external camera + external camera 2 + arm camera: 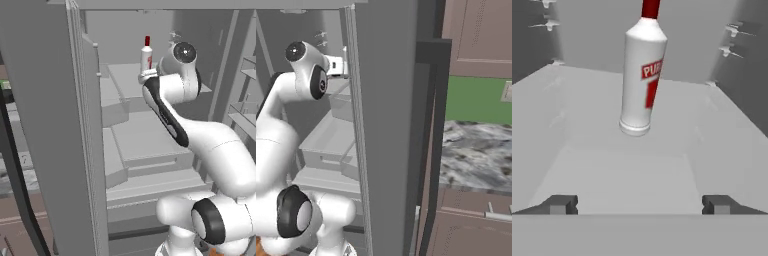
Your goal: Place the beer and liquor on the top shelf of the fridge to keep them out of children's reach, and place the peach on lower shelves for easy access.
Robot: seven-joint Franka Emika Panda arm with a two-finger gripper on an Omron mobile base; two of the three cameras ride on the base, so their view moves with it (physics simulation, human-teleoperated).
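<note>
The liquor (641, 75) is standing upright on the top shelf (612, 165) inside the fridge (55, 125), its white body carrying a red mark and its red cap pointing up. In the left base view the liquor (146, 56) is sitting toward the back of that shelf (125, 75), with the fridge's rear wall just behind it. Nothing is touching the bottle. The end effector (640, 205) is hanging released in front of the liquor, its two dark fingertips (559, 205) spread wide and standing apart from the bottle, one on each side of the hand view's lower edge. The white arm (200, 145) is reaching up from below the liquor and into the fridge, its wrist close beside the bottle in the left base view. Below the liquor, the lower shelves (150, 142) with their thick boxy fronts are stepping downward. In the right base view, beyond the fridge wall (386, 125) from the liquor, a marbled worktop (476, 155) is lying between brown cabinets (476, 40).
</note>
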